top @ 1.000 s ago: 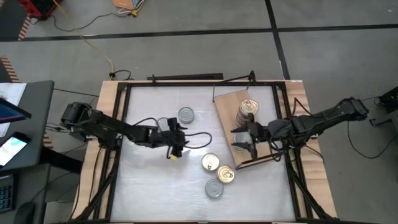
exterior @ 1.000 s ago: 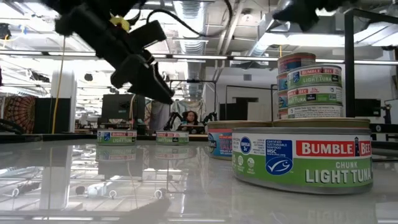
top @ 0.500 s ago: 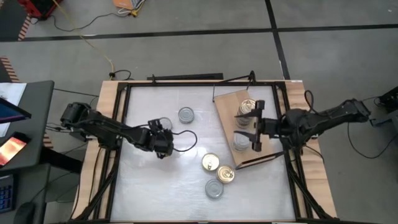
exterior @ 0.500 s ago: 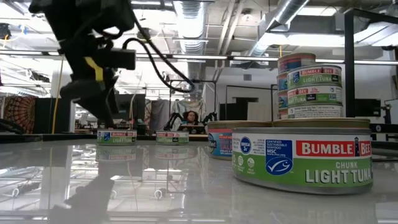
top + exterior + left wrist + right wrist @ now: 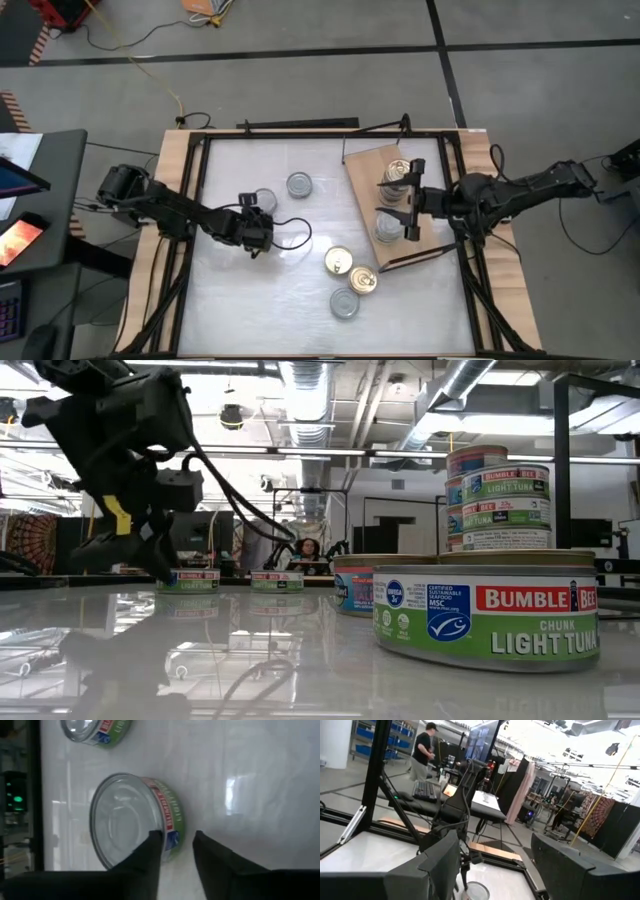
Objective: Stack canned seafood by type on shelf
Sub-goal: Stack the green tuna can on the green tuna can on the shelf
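Nearest the desk's [image 5: 240,300] front edge, three tuna tins [image 5: 351,279] wait unsorted; midway, the left gripper [image 5: 176,851] narrows its fingers around a silver-lidded tin [image 5: 135,820], and at the right edge the spread-fingered right gripper [image 5: 410,201] hovers above the shelf's [image 5: 362,175] two stacks.

Right gripper [image 5: 492,865] fingers spread wide, nothing between. Beyond: left arm [image 5: 457,800] reaching down to table [image 5: 365,852], silver tin [image 5: 474,891] below, person [image 5: 424,747] walking in room.
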### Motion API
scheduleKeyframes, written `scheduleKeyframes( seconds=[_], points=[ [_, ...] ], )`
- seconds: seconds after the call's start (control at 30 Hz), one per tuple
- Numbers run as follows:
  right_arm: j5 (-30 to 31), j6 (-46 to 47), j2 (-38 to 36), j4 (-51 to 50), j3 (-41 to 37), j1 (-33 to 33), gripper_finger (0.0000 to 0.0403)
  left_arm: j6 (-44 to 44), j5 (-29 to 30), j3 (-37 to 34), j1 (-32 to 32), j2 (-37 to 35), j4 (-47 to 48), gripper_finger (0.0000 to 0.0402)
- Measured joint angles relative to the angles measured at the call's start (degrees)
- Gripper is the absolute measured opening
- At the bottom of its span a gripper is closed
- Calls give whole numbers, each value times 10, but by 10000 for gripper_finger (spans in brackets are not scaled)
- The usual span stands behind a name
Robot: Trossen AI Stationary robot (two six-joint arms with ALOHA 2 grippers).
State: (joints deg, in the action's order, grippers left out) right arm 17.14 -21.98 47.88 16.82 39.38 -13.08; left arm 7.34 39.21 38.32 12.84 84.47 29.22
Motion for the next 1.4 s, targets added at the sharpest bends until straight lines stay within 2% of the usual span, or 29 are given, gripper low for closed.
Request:
scheduleKeyframes(
  seconds=[0.2,0.5,0.8,0.87,1.0,1.07,1.2,1.4],
  points=[
    [0,12,0,2,0,0,272,7,29,-3,0,0,2,10],
    [-1,26,1,1,0,0,272,86,-1,-3,13,-2,-3,1],
    [-1,31,1,-9,0,0,272,125,-48,11,31,0,2,0],
    [-1,32,1,-9,0,0,272,135,-77,32,31,0,6,0],
    [-1,36,1,-9,0,0,272,133,-204,84,31,-1,19,0],
    [-1,36,1,-9,0,0,272,137,-240,107,33,-1,23,4],
    [-1,37,1,-9,0,0,272,126,-222,158,37,-1,43,38],
    [-3,41,1,-10,0,0,272,107,-216,217,-6,7,93,144]
  ],
)
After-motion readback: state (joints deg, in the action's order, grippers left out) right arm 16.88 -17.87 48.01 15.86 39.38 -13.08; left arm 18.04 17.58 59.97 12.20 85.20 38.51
